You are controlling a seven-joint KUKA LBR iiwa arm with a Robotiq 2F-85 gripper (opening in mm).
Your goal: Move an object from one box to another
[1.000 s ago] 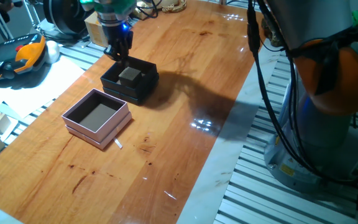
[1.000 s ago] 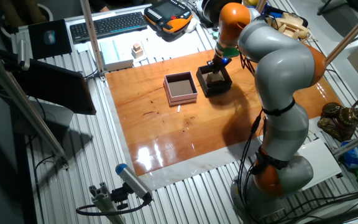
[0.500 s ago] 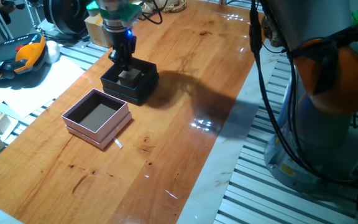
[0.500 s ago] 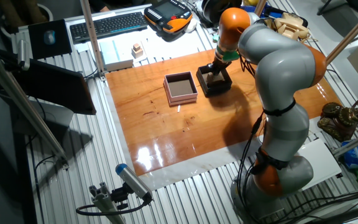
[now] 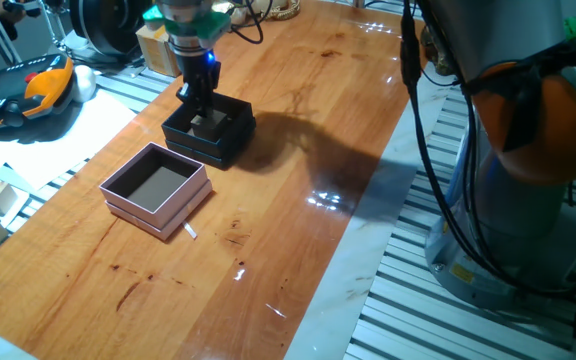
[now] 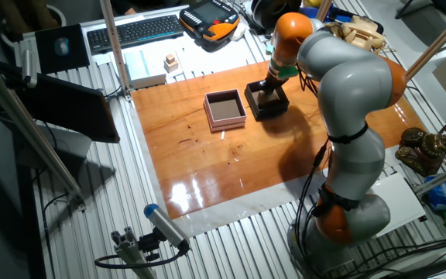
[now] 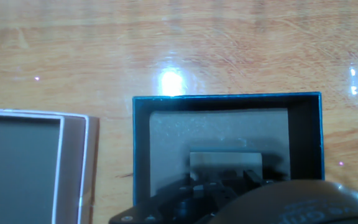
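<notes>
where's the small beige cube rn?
The small pale beige cube sits inside the matte black square box, directly under the gripper, with the pale pink square box alongside.

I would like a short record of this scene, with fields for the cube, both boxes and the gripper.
cube: small pale cube inside the black box, under the gripper
black box: on the wooden table, holds the cube
pink box: beside the black box, nothing seen inside
gripper: lowered into the black box; whether the jaws are open or shut cannot be told
</notes>
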